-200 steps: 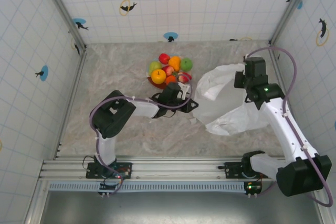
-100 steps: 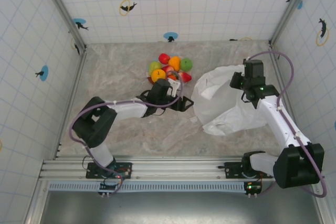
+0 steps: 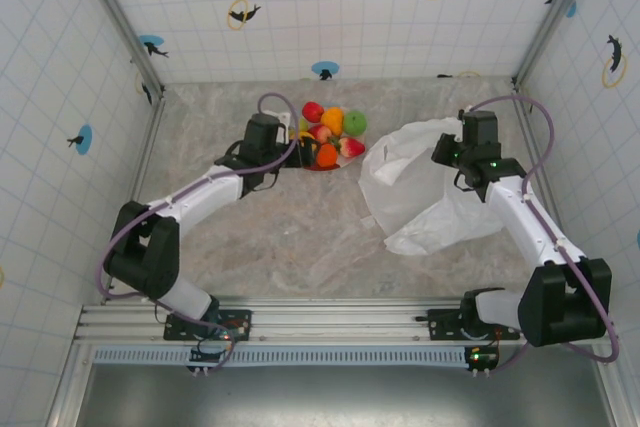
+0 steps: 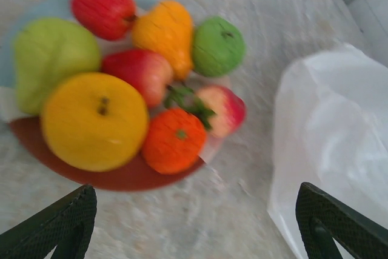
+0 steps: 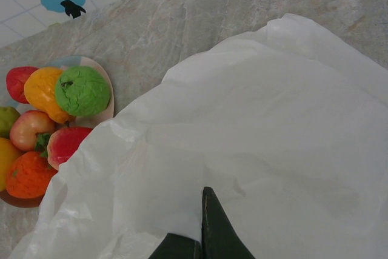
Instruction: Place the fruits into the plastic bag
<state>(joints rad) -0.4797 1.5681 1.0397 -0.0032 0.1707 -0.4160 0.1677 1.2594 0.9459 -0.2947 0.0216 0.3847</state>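
Observation:
The fruits (image 3: pixel 328 133) lie heaped on a reddish-brown plate (image 4: pixel 115 177): a red apple (image 4: pixel 103 5), a green apple (image 4: pixel 218 47), a yellow-green pear (image 4: pixel 51 56), a big yellow one (image 4: pixel 94 119), a small orange (image 4: pixel 174 141) and a strawberry (image 4: pixel 221 110). My left gripper (image 3: pixel 293 147) hovers at the plate's near-left side, open and empty (image 4: pixel 194 235). The crinkled white plastic bag (image 3: pixel 430 192) lies right of the plate. My right gripper (image 3: pixel 447 155) is shut on the bag's film (image 5: pixel 206 228) and holds its upper part up. The green apple (image 5: pixel 82 90) sits just beyond the bag's edge.
Tiled walls with metal corner posts (image 3: pixel 150 87) close in the marble table (image 3: pixel 290 237) on three sides. A strip of bare marble (image 4: pixel 242 186) separates the plate from the bag (image 4: pixel 339 137).
My left gripper has opened and swung from the bag's left edge back and left to the plate. The right gripper, still shut, shifted slightly left with the bag.

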